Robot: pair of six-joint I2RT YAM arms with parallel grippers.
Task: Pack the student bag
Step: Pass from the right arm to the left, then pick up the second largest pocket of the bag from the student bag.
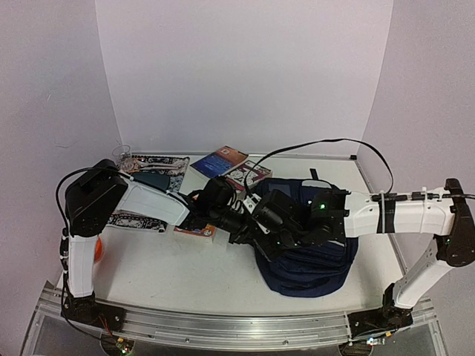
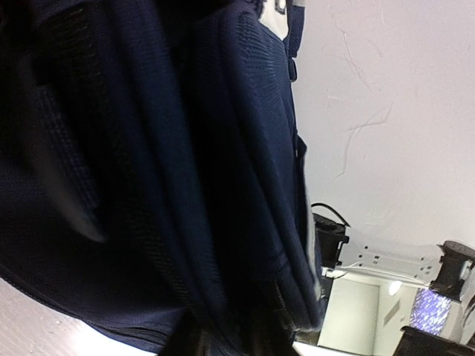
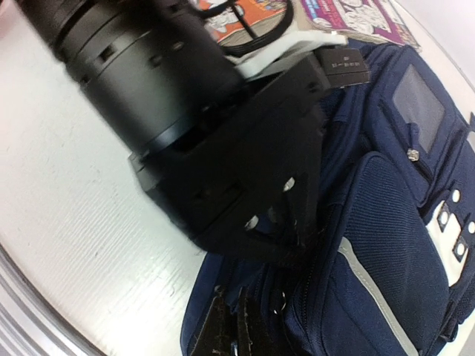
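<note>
The student bag (image 1: 315, 256), navy with grey-white stripes, lies right of centre on the table. It fills the left wrist view (image 2: 148, 185) and shows in the right wrist view (image 3: 386, 245). My left gripper (image 1: 243, 231) is at the bag's left edge; its dark fingers (image 2: 223, 343) are closed on a fold of the bag's fabric. My right gripper (image 1: 269, 222) (image 3: 236, 330) is just beside it at the same edge. Its fingers are pressed nearly together on the zipper edge, a metal zipper ring (image 3: 280, 300) next to them. The left gripper's black body (image 3: 223, 148) fills the upper right wrist view.
Two books (image 1: 219, 160) (image 1: 249, 175) lie behind the bag. An orange booklet (image 1: 197, 231) lies under the left arm. A patterned black mat (image 1: 156, 169) lies at the back left. An orange ball (image 1: 99, 249) sits by the left arm's base.
</note>
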